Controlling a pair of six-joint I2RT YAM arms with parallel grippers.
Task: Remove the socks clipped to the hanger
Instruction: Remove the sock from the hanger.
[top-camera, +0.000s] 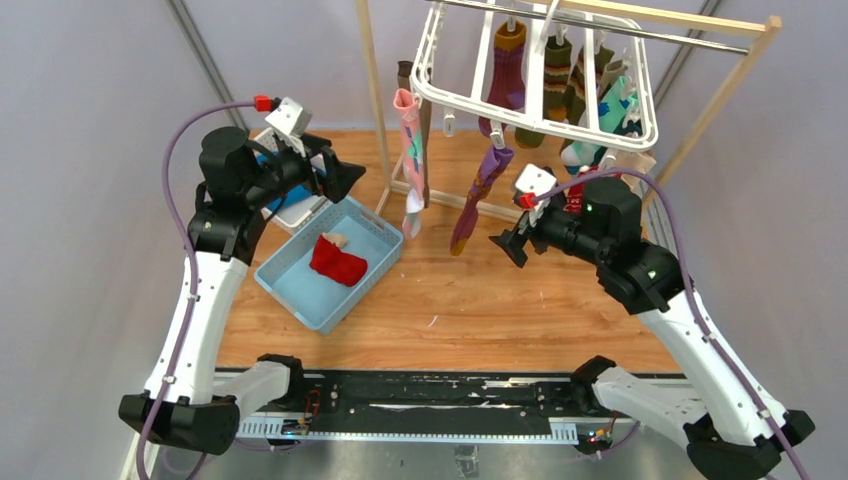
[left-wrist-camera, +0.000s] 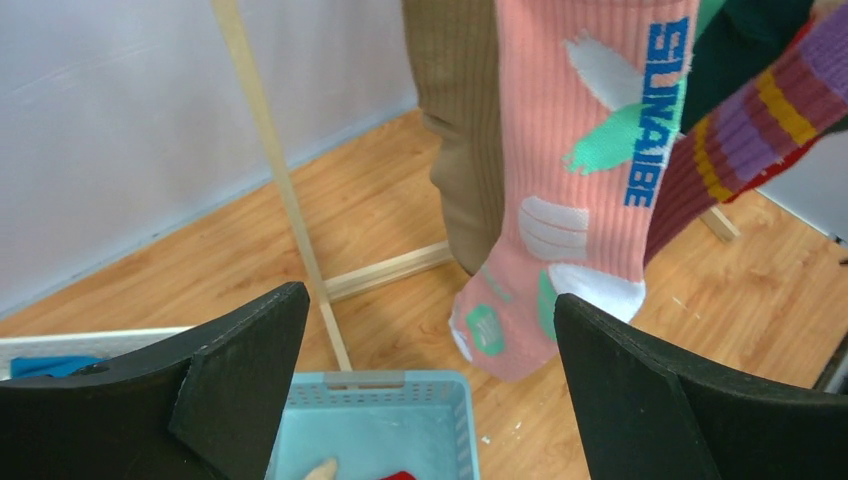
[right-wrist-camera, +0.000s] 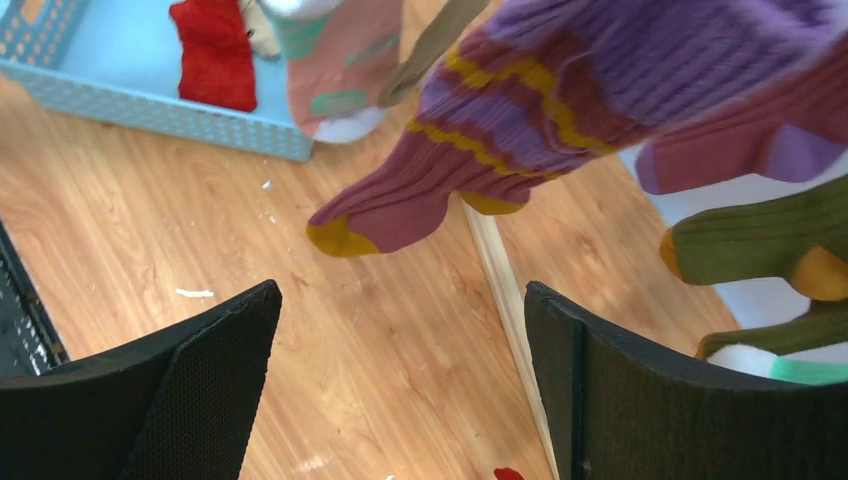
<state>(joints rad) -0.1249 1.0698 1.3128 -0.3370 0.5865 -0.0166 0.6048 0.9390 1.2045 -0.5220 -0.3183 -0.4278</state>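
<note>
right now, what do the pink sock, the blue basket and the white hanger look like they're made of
Pink sock: ribbed knit fabric, matte; fine vertical ribs show.
Basket: likely light blue plastic, smooth; moulded wall with rows of small holes.
Hanger: probably white plastic, slightly glossy; thin moulded bars with rounded corners.

One hanger (top-camera: 470, 103), one basket (top-camera: 300, 278), one red sock (top-camera: 338, 260) in it

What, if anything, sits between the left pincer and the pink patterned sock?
Nothing visible. From the left wrist, the pink sock hangs ahead of the open left pincer, unobstructed; the rack's wooden upright stands off to its left.
</note>
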